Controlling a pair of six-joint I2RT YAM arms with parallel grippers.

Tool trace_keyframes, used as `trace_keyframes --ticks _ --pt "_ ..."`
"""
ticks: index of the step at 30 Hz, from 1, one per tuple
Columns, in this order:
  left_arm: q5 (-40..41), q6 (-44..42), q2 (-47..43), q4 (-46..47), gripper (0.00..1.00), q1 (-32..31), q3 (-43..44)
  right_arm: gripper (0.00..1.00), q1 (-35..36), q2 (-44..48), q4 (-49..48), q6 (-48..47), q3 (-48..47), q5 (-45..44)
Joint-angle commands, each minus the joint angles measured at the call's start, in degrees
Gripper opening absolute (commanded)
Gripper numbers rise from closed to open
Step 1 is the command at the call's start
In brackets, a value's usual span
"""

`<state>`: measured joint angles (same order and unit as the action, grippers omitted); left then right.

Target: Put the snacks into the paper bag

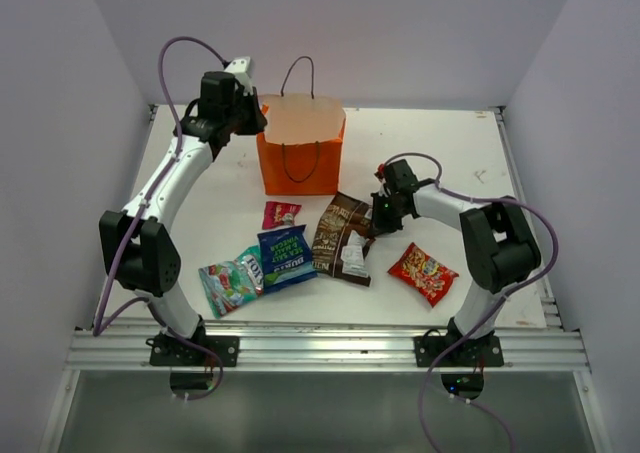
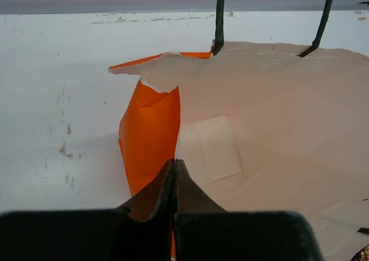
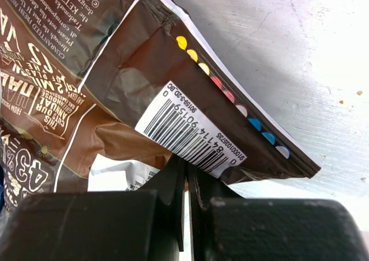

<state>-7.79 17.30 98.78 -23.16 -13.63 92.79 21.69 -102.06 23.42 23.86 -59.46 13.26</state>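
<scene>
The orange paper bag stands open at the back middle. My left gripper is shut on its left wall at the rim, and the left wrist view shows the pinched orange wall at my gripper. My right gripper is shut on the right edge of the large dark brown packet. The right wrist view shows its barcode side above my gripper. The small pink-red packet, the blue one, the teal-green one and the red-orange one lie flat on the table.
The white table has a metal rail along its near edge and a raised rim on the right. Purple-grey walls close in the back and both sides. The bag's back black loop handle stands up above its rim; the front one hangs down over its front.
</scene>
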Motion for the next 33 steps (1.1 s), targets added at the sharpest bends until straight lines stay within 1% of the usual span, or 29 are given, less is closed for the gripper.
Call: trace_keyframes --ticks 1,3,4,6,7,8,9,10,11,12,13,14,16,18,23,30,33 --pt "-1.3 -1.0 0.4 1.2 0.00 0.2 2.2 0.00 0.3 0.6 5.3 -1.9 0.1 -7.3" --pt "-1.5 -1.0 0.4 1.3 0.00 0.2 2.3 0.00 0.4 3.5 9.2 -2.5 -0.7 -11.1" --pt "-1.5 -1.0 0.5 1.2 0.00 0.2 2.3 0.00 0.3 7.0 12.8 -2.6 -2.2 -14.9" --pt "-1.7 -1.0 0.6 1.2 0.00 0.2 2.4 0.00 0.4 10.5 16.7 -3.4 -4.9 -18.7" --pt "-1.8 -1.0 0.6 1.1 0.00 0.2 2.6 0.00 0.4 14.0 18.6 -3.6 -8.9 -20.3" --pt "-1.9 -0.9 0.5 1.1 0.00 0.2 2.6 0.00 0.3 15.3 22.2 -4.0 -11.3 -23.7" --pt "-2.3 -1.0 0.5 1.1 0.00 0.2 2.7 0.00 0.4 16.6 23.4 -5.1 -13.8 -25.2" --pt "-2.8 -0.8 0.5 1.0 0.00 0.2 2.8 0.00 0.4 17.9 24.6 -5.7 -19.3 -26.6" --pt "-3.4 -0.7 0.6 0.8 0.00 0.2 3.0 0.00 0.4 18.2 27.0 -6.2 -22.3 -29.8" --pt "-4.6 -0.5 0.7 0.7 0.00 0.2 3.3 0.00 0.4 18.1 28.1 -7.4 -25.4 -31.2" --pt "-5.3 -0.3 0.7 0.7 0.00 0.2 3.4 0.00 0.4 18.0 29.0 -7.9 -31.4 -32.8" --pt "-5.8 -0.1 0.7 0.6 0.00 0.2 3.5 0.00 0.4 17.3 30.3 -8.3 -33.9 -34.2" --pt "-7.3 0.2 0.3 0.4 0.00 0.2 3.7 0.00 0.4 16.7 30.2 -9.9 -40.4 -37.8" --pt "-8.7 0.5 0.1 0.1 0.00 0.2 3.6 0.00 0.4 15.8 28.2 -11.4 -43.8 -40.4" --pt "-13.1 1.5 0.0 0.4 0.00 0.1 3.0 0.00 0.4 13.4 20.2 -14.3 -53.1 -42.7" --pt "-18.0 2.0 0.2 1.1 0.00 -1.4 1.9 0.00 1.1 7.8 12.8 -17.4 -67.2 -35.5" --pt "-18.4 2.0 0.3 1.1 0.00 -2.5 2.0 0.00 1.7 4.6 11.1 -17.3 -75.4 -32.4"
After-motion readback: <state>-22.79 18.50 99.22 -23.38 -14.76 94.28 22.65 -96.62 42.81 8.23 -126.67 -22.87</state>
